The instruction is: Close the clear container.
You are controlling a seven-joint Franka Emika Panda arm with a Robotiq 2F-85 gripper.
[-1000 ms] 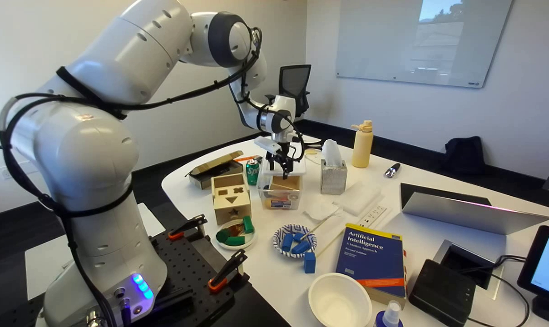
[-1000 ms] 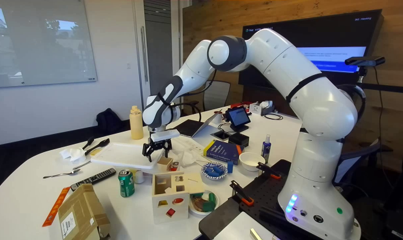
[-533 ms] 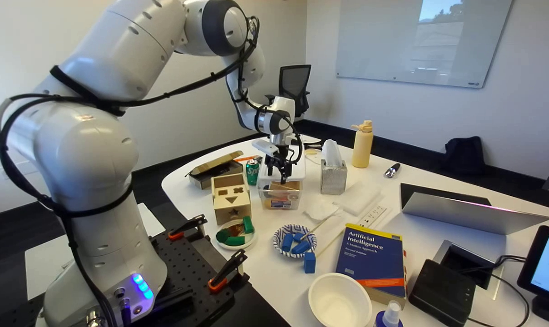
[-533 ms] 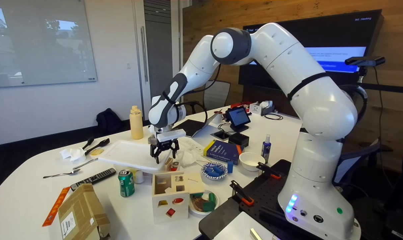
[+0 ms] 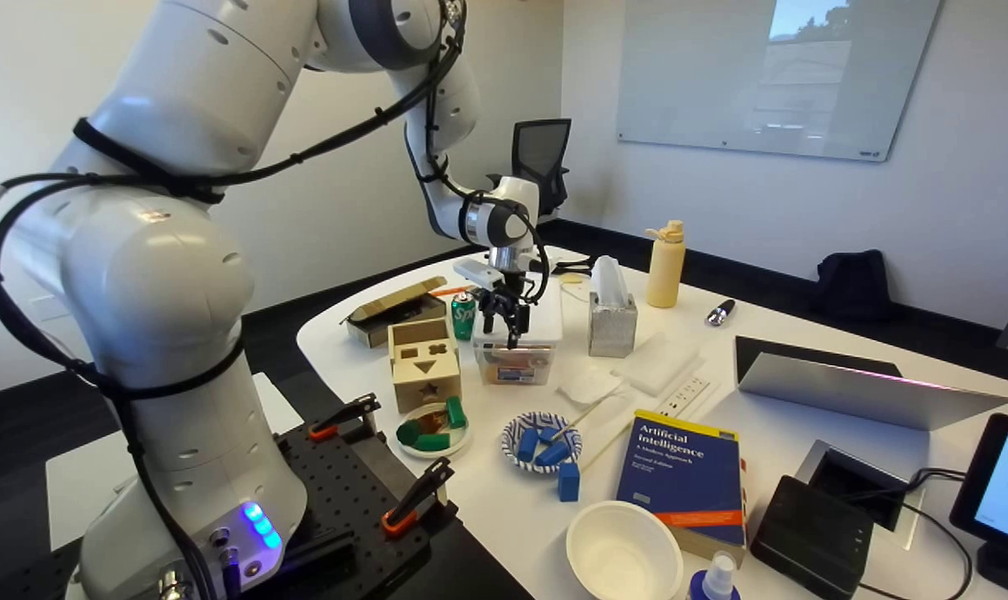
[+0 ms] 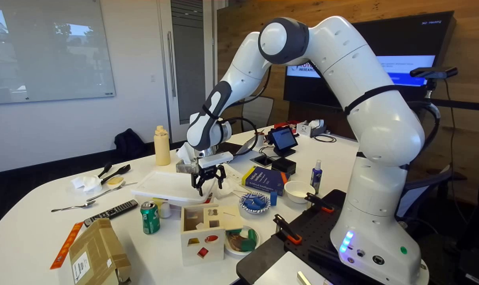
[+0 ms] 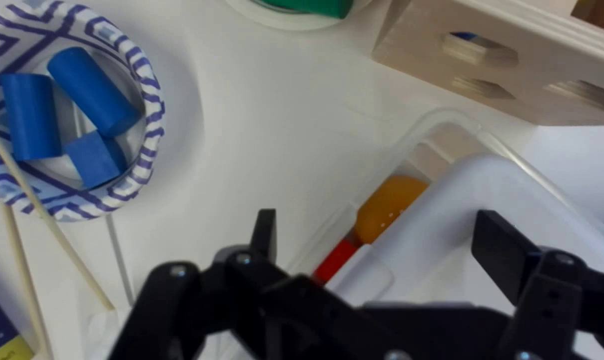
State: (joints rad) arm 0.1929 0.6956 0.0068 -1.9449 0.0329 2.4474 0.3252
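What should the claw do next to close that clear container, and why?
Perhaps have the claw nudge the lid slightly over the uncovered strip of the clear container before pressing: in the wrist view, an orange item and a red item show past the lid's edge, so it looks misaligned.

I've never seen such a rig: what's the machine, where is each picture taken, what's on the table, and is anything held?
It's a white jointed robot arm with a black end effector. Two pictures come from different places outside it, the third from its wrist. On the white table, a clear boxy plastic container carries a white plastic lid that leaves a strip uncovered. Nearby are a pale wooden box with shaped holes and a blue-and-white patterned bowl of blue blocks. The fingers stand apart, so nothing looks held; whether they touch the lid is unclear.
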